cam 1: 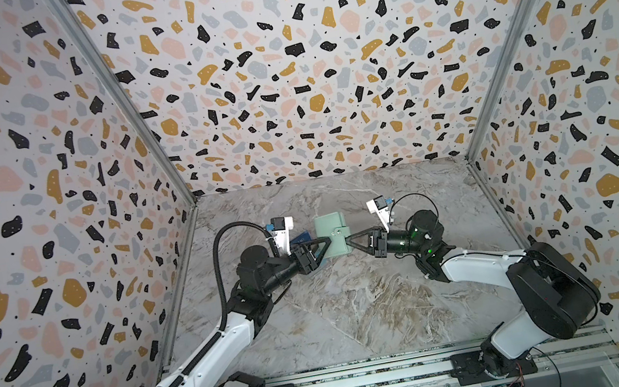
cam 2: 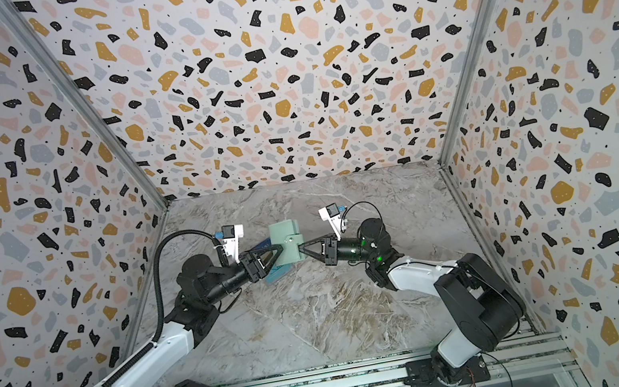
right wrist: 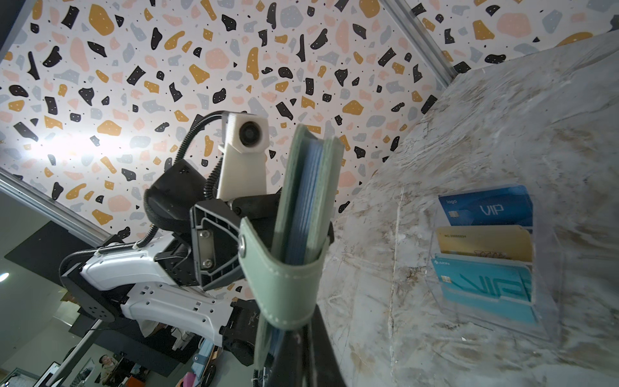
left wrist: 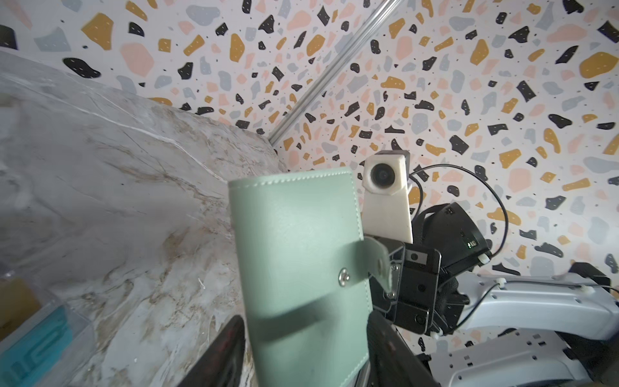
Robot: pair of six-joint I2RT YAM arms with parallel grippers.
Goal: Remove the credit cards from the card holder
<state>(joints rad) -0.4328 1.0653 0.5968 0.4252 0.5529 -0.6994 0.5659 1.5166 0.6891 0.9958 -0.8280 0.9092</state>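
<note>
Your mint-green folding card holder (cam 1: 331,231) is held up off the grey marble-patterned bench (cam 1: 360,312). It is over the middle, a little toward the far edge, directly between your two claws. Your right claw (cam 1: 349,241) is pinched tight on the card holder's snap tab (left wrist: 366,258), which is unsnapped and curls away from the metal stud (left wrist: 343,277) on the cover. Your left claw (cam 1: 322,247) meets the opposite side with its jaws apart and the card holder's end between them. You cannot tell whether either finger touches it.

Bluish layers show between the covers at the open end; you cannot tell whether they are cards or sleeves.

On the bench below your left claw, toward the left edge, lies a clear tiered plastic stand (right wrist: 547,295). It holds a dark blue "VIP" card (right wrist: 485,209), a tan-gold card (right wrist: 482,243) and a teal "VIP" card (right wrist: 485,288), one per tier.
</note>
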